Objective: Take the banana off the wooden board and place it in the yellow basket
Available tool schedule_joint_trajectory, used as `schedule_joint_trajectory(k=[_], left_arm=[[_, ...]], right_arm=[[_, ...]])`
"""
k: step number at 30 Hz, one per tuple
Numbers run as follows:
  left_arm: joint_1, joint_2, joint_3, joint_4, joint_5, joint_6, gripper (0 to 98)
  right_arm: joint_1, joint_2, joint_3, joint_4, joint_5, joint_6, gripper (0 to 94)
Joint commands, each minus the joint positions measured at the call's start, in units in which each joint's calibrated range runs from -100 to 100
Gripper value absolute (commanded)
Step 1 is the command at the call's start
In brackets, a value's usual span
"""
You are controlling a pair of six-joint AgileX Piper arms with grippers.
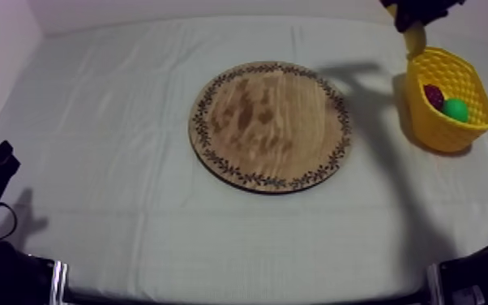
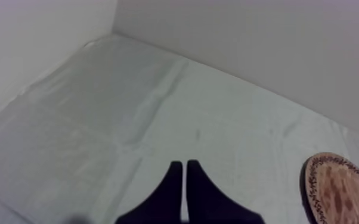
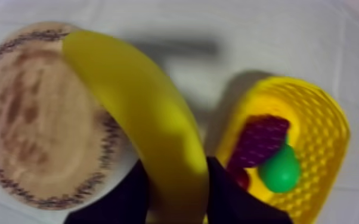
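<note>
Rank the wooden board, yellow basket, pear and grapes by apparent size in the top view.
1. wooden board
2. yellow basket
3. pear and grapes, inside the basket: they look about alike and its wall partly hides both, so I leave them unranked.

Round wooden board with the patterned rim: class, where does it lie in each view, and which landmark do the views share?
Top view: the round wooden board with the patterned rim lies mid-table, left of the yellow basket.
Left wrist view: the board's edge lies beyond the shut left pincer.
Right wrist view: the board lies partly behind the long yellow banana gripped by the right pincer.
Shared landmark: the grey-white cloth.
</note>
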Motion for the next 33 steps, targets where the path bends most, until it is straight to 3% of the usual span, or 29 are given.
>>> schedule_joint_trajectory(k=[1, 17, 33], left_arm=[[0.0, 0.0, 0.0, -0.01, 0.0, 0.0, 0.1], [0.0, 0.0, 0.0, -0.01, 0.0, 0.0, 0.1], [0.0, 0.0, 0.0, -0.01, 0.0, 0.0, 0.1]], right_arm=[[3.5, -0.1, 0.9, 0.3, -0.5, 0.9, 22.1], [14.2, -0.3, 2.6, 3.3, -3.7, 6.3, 23.2], [15.0, 8.3, 7.5, 4.1, -6.7, 4.7, 27.0]])
